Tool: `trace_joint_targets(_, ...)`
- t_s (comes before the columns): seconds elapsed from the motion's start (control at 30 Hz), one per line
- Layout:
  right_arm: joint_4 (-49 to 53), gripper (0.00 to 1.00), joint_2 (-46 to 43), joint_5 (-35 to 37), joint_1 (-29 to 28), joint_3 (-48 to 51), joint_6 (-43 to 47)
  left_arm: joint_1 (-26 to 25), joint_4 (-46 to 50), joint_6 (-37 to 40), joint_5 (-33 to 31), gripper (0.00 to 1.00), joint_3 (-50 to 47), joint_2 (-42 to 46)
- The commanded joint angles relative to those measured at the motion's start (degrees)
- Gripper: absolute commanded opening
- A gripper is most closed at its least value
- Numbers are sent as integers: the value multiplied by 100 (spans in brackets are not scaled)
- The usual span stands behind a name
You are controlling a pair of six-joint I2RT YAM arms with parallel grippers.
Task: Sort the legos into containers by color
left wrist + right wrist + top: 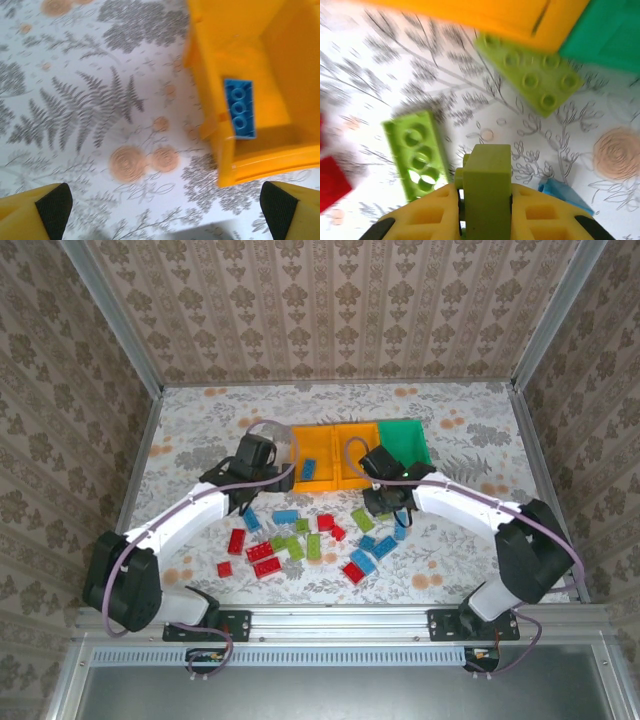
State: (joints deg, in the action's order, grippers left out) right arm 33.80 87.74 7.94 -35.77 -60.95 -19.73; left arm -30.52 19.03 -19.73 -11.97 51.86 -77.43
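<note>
As right gripper (485, 200) clamps a lime brick (489, 167) by one end, left gripper (165, 207) gaping empty, fast swing may twist it loose.

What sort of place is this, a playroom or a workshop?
Probably a robot test booth: left arm and right arm bolted to a metal rail, wallpapered panels boxing in a floral table, the right hand gripping a green brick near sorting bins.
</note>
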Motion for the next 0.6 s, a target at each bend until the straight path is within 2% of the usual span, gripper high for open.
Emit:
trace_joint_targets(0.0,-247,20,-166,173,77,-523,48,187,675,-381,-292,100,-122,192)
trace_joint_targets(0.13,-665,20,352,145,164,-1200,121,304,939,-584,-283,100,-300,279)
trace_joint_targets(0.23,-785,21,968,134,295,-1747,89,403,978,-668,-18,100,-410,298)
trace_joint_targets(0.33,-736,21,1561,195,376,-2228,65,763,1007,-763,315,98,-541,323)
trace_joint_targets(0.57,-674,23,2371,490,478,-2708,35,972,1031,-944,708,93,-853,406)
